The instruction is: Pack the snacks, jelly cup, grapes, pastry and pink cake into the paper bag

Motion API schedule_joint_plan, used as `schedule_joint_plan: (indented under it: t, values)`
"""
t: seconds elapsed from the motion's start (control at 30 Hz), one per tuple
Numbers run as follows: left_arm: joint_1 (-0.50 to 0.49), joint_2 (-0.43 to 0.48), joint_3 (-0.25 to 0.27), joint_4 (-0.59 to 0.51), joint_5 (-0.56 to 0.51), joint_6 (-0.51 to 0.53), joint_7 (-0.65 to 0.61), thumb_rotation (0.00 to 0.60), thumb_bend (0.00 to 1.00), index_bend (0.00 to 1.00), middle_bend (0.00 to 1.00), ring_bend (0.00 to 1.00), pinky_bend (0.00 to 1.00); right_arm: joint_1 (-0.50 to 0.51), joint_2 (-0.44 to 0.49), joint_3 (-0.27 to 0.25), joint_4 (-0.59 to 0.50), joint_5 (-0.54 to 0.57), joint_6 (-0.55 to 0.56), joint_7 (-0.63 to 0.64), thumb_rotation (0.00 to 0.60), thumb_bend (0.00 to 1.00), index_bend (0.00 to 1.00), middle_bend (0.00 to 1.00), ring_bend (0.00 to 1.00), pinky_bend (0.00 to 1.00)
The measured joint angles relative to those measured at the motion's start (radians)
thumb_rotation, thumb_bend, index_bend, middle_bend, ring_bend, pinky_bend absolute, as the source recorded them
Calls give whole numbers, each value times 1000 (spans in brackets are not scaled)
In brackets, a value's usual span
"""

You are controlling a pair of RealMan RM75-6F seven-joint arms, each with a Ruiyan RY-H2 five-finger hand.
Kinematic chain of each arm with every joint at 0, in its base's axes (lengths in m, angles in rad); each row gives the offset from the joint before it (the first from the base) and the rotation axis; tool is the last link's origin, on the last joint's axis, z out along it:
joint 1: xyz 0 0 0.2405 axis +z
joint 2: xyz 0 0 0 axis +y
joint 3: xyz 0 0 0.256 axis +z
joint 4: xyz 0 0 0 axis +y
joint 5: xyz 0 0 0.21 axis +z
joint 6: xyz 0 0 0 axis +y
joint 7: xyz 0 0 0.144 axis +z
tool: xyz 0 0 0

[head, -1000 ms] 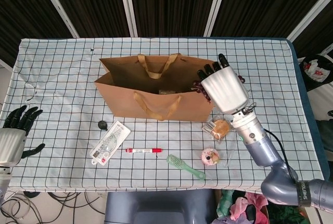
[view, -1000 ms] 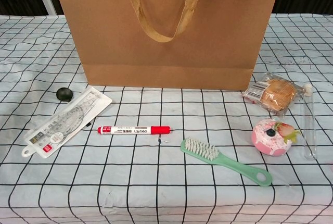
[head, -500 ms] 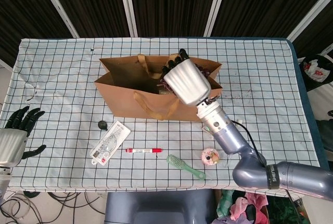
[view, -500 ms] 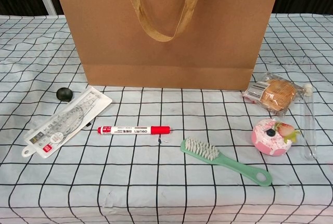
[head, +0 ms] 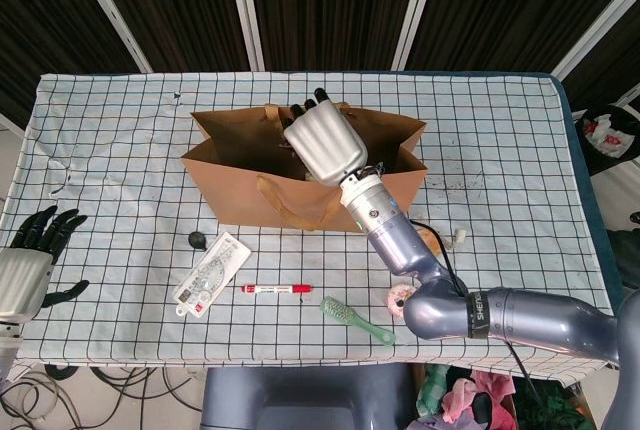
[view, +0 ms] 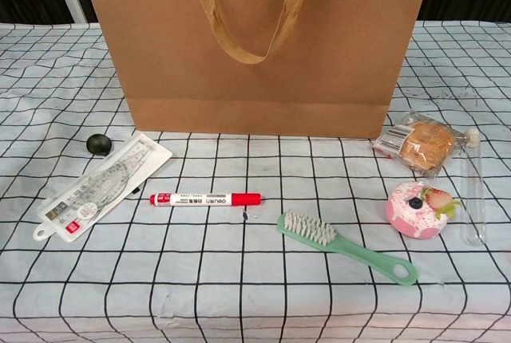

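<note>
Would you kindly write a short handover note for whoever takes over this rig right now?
Right hand is over the open paper bag; I cannot tell whether it holds anything.
Left hand is open at the table's left edge, holding nothing.
Outside the bag: wrapped pastry and pink cake, both to its right.
Grapes, snacks and jelly cup are not visible on the table; the bag's contents are hidden.
Left: pastry, then cake.

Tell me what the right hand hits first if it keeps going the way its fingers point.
Probably the far wall of the paper bag: the right hand sits over the bag's mouth, fingers aimed up-left. Depth is unclear.
</note>
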Motion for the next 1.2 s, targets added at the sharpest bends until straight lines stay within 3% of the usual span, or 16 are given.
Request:
schedule_joint_plan:
  t: [0.23, 0.63, 0.83, 0.97, 1.2]
  values:
    - [5, 3, -4, -2, -7, 8, -2, 600, 92, 145, 102, 7, 91, 20, 27, -12, -46, 106, 27, -14, 600, 202, 217, 169, 341, 289]
    - [10, 4, -11, -3, -20, 13, 7, 600, 92, 144, 100, 7, 91, 4, 75, -13, -107, 97, 158, 28, 600, 194, 185, 161, 324, 273]
    - [16, 4, -24, -3, -34, 30, 2, 600, 92, 144, 100, 7, 91, -79, 159, -26, -165, 80, 289, 41, 600, 194, 182, 171, 324, 273]
    - [22, 5, -35, -2, -52, 40, 0, 600, 92, 144, 100, 7, 91, -173, 269, -47, -239, 83, 338, 61, 600, 194, 179, 181, 324, 270]
    - [27, 4, -31, -7, -38, 51, 6, 600, 92, 144, 100, 7, 91, -343, 440, -154, -313, 67, 343, 109, 600, 194, 180, 180, 310, 256]
